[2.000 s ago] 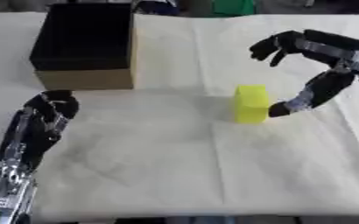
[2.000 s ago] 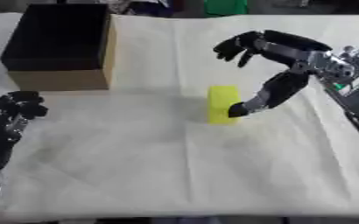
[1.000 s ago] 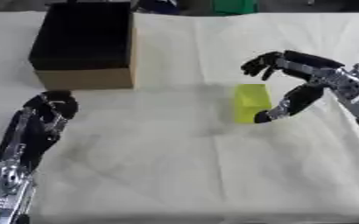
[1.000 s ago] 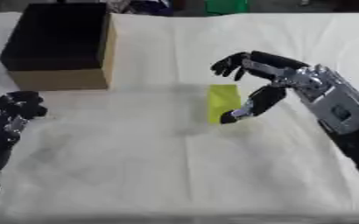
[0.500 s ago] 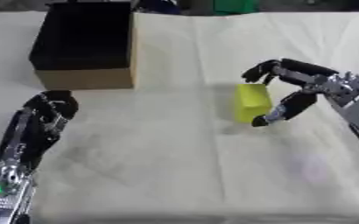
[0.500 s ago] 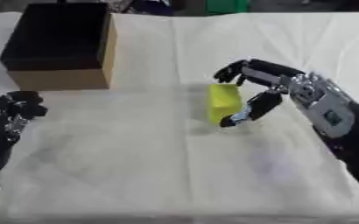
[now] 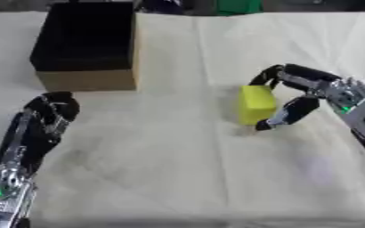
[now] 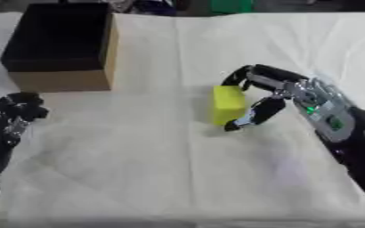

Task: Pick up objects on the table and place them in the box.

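A: The yellow block (image 7: 256, 104) sits on the cream cloth (image 7: 178, 178), right inside the curl of the right hand (image 7: 306, 91); the fingers (image 7: 269, 75) arch over its top and far side, the thumb (image 7: 283, 116) reaches down along its near side toward the base. Is it gripped yet?

B: I cannot tell that any contact is made; the hand is cupped around the block, half closed, and I would judge the clasp not yet finished. To do this well, bring thumb and fingers in on opposite faces, around mid-height; a pinch at one top corner would likely tip a block like this.

A: And the thumb so low?

B: That is the risk; if it pushes at the base first, the block may slide or topple away from the palm; close both sides together, then lift straight up.

A: Where does it go?

B: The open black-lined cardboard box (image 7: 88, 80) sits well away from the hand, up and across toward the robot's left; the left hand (image 7: 49, 111) rests curled just in front of it, holding nothing.
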Robot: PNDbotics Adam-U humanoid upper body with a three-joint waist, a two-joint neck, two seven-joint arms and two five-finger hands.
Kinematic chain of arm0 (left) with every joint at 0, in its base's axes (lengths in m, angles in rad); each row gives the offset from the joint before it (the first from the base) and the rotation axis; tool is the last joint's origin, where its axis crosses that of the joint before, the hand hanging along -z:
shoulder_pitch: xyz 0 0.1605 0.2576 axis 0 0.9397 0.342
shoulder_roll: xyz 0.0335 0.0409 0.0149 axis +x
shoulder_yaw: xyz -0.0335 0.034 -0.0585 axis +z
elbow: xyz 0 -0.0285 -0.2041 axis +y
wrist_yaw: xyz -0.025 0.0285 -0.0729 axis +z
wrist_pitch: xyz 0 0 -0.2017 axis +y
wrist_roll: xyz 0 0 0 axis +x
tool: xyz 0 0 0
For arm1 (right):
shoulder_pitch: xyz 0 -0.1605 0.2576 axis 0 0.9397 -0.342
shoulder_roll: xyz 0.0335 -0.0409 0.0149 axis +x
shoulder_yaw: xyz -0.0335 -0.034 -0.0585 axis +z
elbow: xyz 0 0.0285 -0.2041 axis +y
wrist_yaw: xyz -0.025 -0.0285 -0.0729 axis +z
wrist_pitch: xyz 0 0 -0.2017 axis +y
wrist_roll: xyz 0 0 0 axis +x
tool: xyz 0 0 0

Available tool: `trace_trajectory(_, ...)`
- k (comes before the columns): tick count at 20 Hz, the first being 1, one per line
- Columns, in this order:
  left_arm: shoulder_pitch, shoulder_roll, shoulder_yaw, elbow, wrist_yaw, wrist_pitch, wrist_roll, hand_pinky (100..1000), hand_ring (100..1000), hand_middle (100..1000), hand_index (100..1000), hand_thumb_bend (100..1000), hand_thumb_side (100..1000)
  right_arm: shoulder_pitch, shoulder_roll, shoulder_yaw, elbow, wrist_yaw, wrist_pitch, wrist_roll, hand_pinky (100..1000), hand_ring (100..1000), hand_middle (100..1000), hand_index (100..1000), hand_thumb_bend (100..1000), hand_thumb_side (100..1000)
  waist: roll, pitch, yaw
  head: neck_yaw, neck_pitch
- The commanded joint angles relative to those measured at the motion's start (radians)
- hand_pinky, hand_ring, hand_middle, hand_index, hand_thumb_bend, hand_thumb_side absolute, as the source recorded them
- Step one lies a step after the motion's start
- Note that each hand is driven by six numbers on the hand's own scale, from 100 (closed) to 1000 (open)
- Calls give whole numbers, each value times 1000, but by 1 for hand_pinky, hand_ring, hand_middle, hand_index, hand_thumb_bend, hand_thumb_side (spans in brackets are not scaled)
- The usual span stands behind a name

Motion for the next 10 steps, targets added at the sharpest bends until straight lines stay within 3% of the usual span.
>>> trace_trajectory(1,-8,12,0,-16,1,-1,-1,678,601,596,701,601,546,-15,-17,-17,-2,24,-5,-20,695,761,563,741,692,367,0,-13,0,-1,-3)
trace_trajectory(5,-7,12,1,-16,1,-1,0,678,600,596,701,601,547,-15,-17,-21,-5,52,-12,-59,668,714,434,620,663,297,-1,-14,-1,-1,-3)
trace_trajectory(9,-7,12,0,-15,2,-1,0,678,600,596,701,600,548,-16,-17,-25,-9,69,-10,-126,645,673,350,530,557,270,0,-14,-1,-1,-3)
trace_trajectory(10,-7,12,0,-15,2,-1,0,678,600,596,701,600,548,-17,-17,-25,-9,70,-8,-144,633,650,314,492,507,227,0,-15,-2,-1,-3)
